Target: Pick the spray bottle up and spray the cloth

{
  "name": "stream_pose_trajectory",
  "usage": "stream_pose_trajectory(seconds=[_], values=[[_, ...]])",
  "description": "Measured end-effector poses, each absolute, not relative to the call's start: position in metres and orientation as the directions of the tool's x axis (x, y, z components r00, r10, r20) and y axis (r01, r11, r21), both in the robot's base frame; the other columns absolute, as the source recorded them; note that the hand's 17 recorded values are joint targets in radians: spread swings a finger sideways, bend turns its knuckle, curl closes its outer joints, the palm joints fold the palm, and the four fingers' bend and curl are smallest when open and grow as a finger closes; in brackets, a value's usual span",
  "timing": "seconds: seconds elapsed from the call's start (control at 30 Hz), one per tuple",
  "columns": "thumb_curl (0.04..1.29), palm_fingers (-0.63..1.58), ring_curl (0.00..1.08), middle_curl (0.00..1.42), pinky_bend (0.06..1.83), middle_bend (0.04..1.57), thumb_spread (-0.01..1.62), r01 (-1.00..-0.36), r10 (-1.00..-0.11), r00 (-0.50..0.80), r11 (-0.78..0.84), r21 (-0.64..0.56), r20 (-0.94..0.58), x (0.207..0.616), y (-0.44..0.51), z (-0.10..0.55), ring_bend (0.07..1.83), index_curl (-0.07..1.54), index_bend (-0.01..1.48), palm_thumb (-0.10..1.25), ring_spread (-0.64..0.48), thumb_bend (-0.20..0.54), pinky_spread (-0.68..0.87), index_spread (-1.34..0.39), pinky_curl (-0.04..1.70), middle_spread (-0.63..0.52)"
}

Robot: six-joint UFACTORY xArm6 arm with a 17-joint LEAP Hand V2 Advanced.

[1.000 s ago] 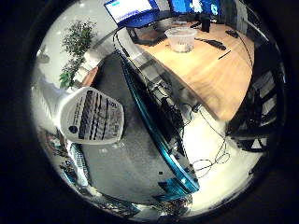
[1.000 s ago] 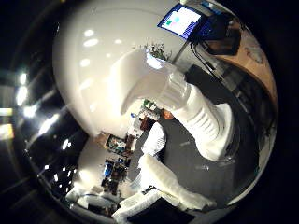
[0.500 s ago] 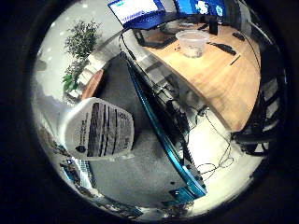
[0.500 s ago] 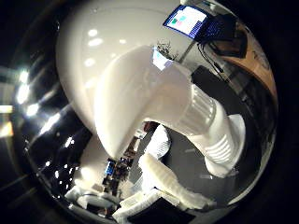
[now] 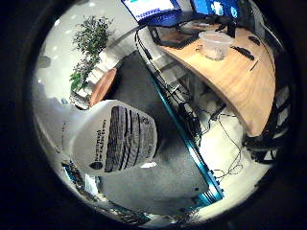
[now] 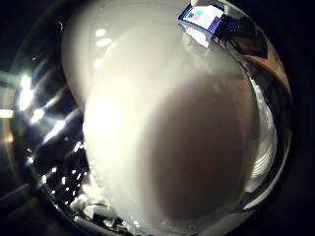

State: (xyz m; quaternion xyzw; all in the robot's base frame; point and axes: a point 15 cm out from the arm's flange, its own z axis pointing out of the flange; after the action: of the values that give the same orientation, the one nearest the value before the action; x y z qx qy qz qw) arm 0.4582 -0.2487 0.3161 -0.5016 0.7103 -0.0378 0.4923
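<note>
The white spray bottle (image 6: 167, 132) fills nearly the whole thumb side palm view, so it is very close to the palm. In the little finger side palm view its lower body with a printed label (image 5: 120, 139) stands over the dark grey mat (image 5: 163, 167). No cloth shows in either view. No part of the hand shows clearly.
The grey mat ends at a teal table edge (image 5: 192, 148). Beyond it stands a wooden desk (image 5: 240, 81) with a clear plastic tub (image 5: 216, 43) and monitors (image 5: 153, 9). A potted plant (image 5: 88, 48) and a brown round seat (image 5: 103, 86) stand past the mat.
The bottle has grown much larger in both views: the palm has closed in on it until it covers almost all of the thumb side view.
</note>
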Motion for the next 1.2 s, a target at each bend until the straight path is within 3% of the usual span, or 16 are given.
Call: stream_pose_trajectory(seconds=[0.17,0.6,0.9,1.2], values=[[0.25,0.25,0.28,0.37,0.42,0.36,1.12,-0.694,-0.728,0.019,0.484,-0.533,-0.685,0.461,-0.231,0.315,0.47,0.25,0.15,0.46,0.14,-0.02,0.31,-0.14,0.3,0.13],[0.27,0.54,0.33,0.44,0.52,0.52,1.14,-0.718,-0.683,0.041,0.488,-0.496,-0.73,0.461,-0.212,0.304,0.76,0.29,0.18,0.51,-0.03,-0.016,0.05,-0.19,0.27,-0.03],[0.28,0.86,0.4,0.52,0.84,0.64,1.17,-0.714,-0.649,0.045,0.511,-0.479,-0.76,0.46,-0.203,0.292,0.95,0.35,0.2,0.6,-0.17,-0.013,-0.25,-0.29,0.29,-0.16],[0.29,1.16,0.45,0.61,0.99,0.76,1.19,-0.7,-0.629,0.058,0.528,-0.481,-0.776,0.464,-0.2,0.293,1.01,0.51,0.32,0.65,-0.2,-0.012,-0.41,-0.37,0.35,-0.22]])
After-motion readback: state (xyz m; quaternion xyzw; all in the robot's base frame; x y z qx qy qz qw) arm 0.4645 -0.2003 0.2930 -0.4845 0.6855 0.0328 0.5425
